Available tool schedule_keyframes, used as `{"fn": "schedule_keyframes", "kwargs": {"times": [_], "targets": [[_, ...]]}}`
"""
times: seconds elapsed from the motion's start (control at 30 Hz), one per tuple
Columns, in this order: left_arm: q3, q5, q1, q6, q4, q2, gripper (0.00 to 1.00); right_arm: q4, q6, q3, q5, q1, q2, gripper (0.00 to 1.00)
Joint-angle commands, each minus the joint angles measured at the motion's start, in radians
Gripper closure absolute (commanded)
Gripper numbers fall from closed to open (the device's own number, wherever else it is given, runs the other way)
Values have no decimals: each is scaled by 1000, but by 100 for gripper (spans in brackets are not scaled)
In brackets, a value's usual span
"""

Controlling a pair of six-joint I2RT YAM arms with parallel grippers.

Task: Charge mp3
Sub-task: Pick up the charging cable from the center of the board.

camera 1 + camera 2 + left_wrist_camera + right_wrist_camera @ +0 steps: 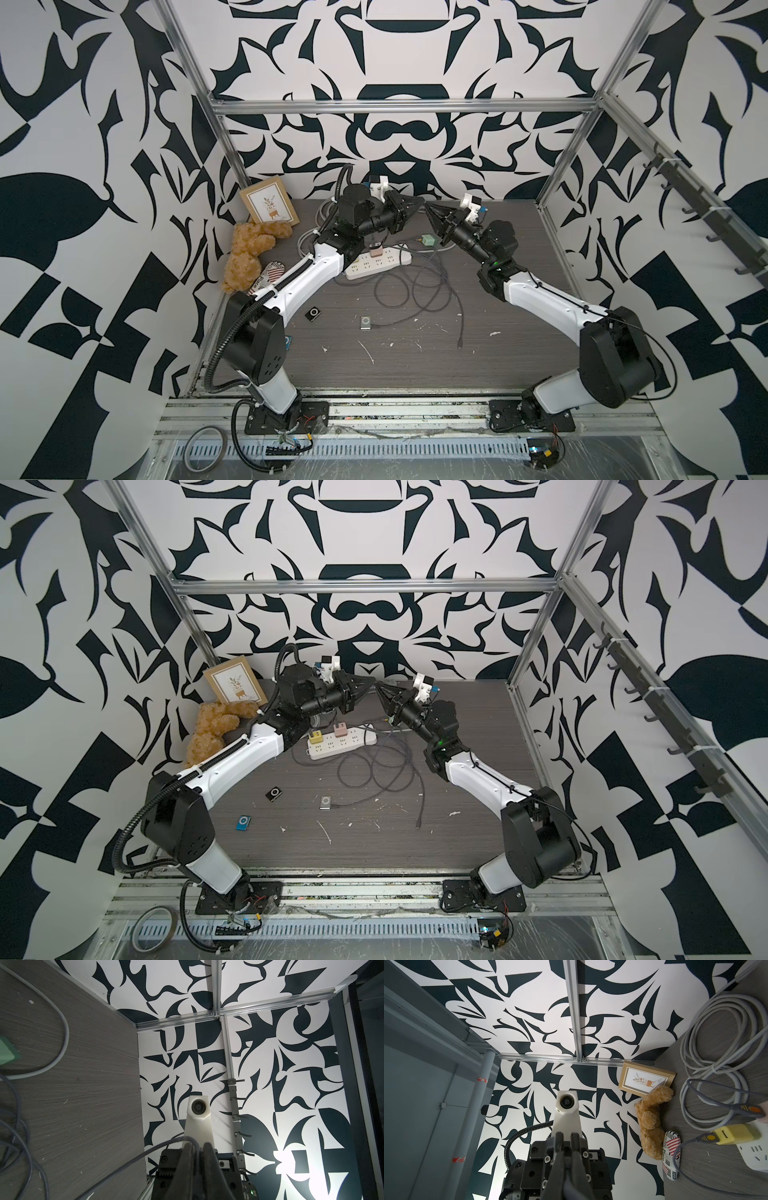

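Note:
Three small mp3 players lie on the table: a black one point(312, 313), a silver one point(365, 322) with a thin cable at its side, and a blue one point(243, 823). My left gripper point(421, 202) and right gripper point(429, 207) meet tip to tip, raised over the back of the table. In the left wrist view a grey cable point(145, 1150) runs up and passes between the shut left gripper point(196, 1145). The right gripper point(566, 1135) is shut too, with a dark strand between its fingers. Below and in front of it lies a white power strip point(376, 264).
The strip carries a pink charger point(376, 250) and a yellow charger point(316, 737); a green charger point(428, 240) lies beside it. Grey cables coil in the middle, one loose plug point(460, 344) at the front right. A teddy bear point(249, 253) and a picture frame point(270, 205) fill the back left corner.

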State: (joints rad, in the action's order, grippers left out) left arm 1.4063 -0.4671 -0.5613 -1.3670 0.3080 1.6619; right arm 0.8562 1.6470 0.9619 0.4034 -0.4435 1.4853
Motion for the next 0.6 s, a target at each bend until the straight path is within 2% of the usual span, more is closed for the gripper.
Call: {"fn": "schedule_keyframes", "kwargs": {"times": [0.0, 0.03, 0.07, 0.2, 0.27, 0.43, 0.57], "targets": [[35, -67, -16, 30, -11, 4, 100, -12, -11, 30, 85, -14, -21, 100], [39, -71, -14, 32, -20, 6, 100, -16, -13, 32, 89, -14, -23, 100], [40, -73, -10, 35, -21, 7, 96, -23, -17, 29, 89, -13, -29, 100], [25, -68, 29, 62, -44, -21, 47, -79, -107, 0, 57, -12, -86, 100], [18, -58, 66, 124, -136, -63, 23, -97, -182, -27, 29, -5, -127, 100], [-95, 3, 183, 270, -403, -238, 9, -166, -405, -84, -18, 5, -242, 100], [-147, 50, 278, 376, -646, -356, 5, -147, -439, -124, -18, 20, -272, 100]]}}
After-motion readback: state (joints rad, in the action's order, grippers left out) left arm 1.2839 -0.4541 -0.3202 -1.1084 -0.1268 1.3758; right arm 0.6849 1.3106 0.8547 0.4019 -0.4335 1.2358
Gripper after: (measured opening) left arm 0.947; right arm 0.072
